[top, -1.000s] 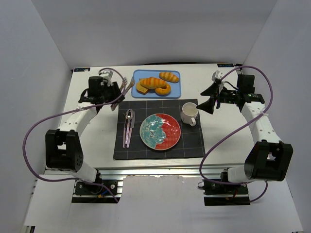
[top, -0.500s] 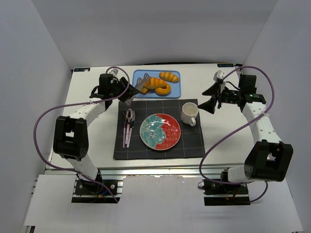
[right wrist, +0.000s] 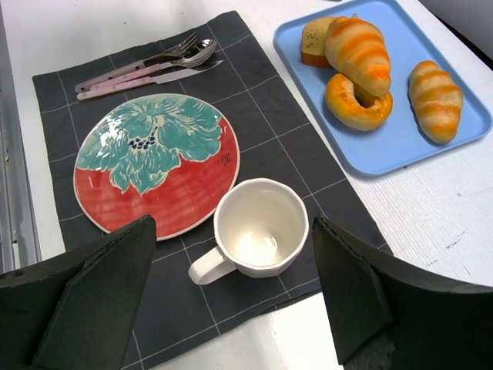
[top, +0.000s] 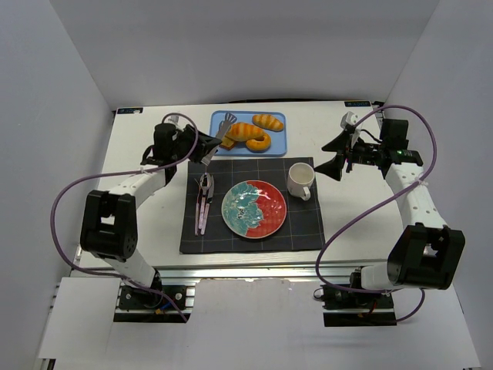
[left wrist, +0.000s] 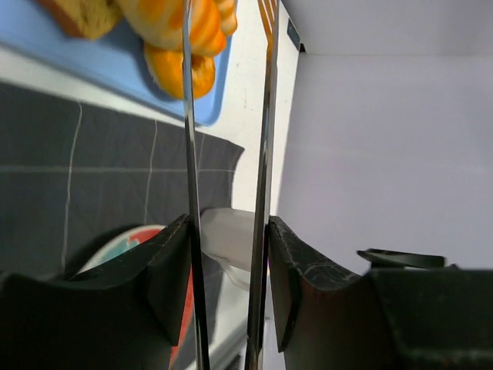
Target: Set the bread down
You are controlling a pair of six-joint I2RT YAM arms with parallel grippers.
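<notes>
In the left wrist view the bread (left wrist: pixel 209 17) is cut off at the top edge and crossed by 1 arm of the tongs (left wrist: pixel 264 154), which the left end effector (left wrist: pixel 229 254) clamps. Golden-orange, brown-ridged and tapered, it lies on the blue tray (right wrist: pixel 400 146), overlapping the doughnut (right wrist: pixel 358 104). The right end effector (right wrist: pixel 231 293) gapes, holding nothing.

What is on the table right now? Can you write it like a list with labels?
bread: croissant on the blue tray, next to a ring doughnut
left end effector: shut on tongs, tips over the tray
right end effector: open, empty
plate: bare, on the dark placemat
mug: empty, beside the plate
</notes>
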